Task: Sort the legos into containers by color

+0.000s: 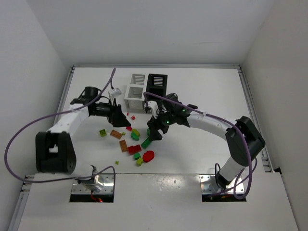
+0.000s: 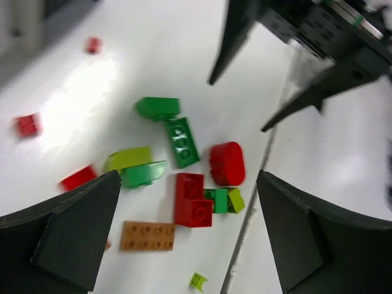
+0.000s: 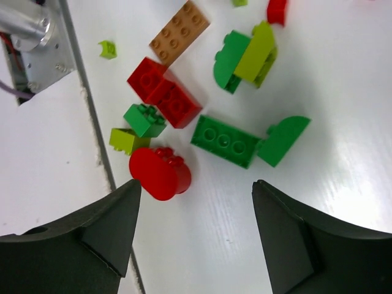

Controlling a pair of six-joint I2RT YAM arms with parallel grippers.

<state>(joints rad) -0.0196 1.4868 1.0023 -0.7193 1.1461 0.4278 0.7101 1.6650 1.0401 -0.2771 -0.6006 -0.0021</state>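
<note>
Legos: loose cluster on the white table, in front of the containers and between the two grippers.
Containers: two white bins and a black bin grouped at the far side; I cannot make out their insides.
Left gripper: fingers spread wide with nothing between them, hanging over the cluster's left side.
Right gripper: jaws apart and holding nothing, above the red rounded brick and the green plate. It is blurred in my left wrist view.
Red L-shaped block: touching a small green brick.
Orange-brown plate: lying flat just left of the red block.
Cut off: red piece, at the top edge of the right wrist view.
Hard to read: scattered red bits, blurred; I cannot tell their shapes.
</note>
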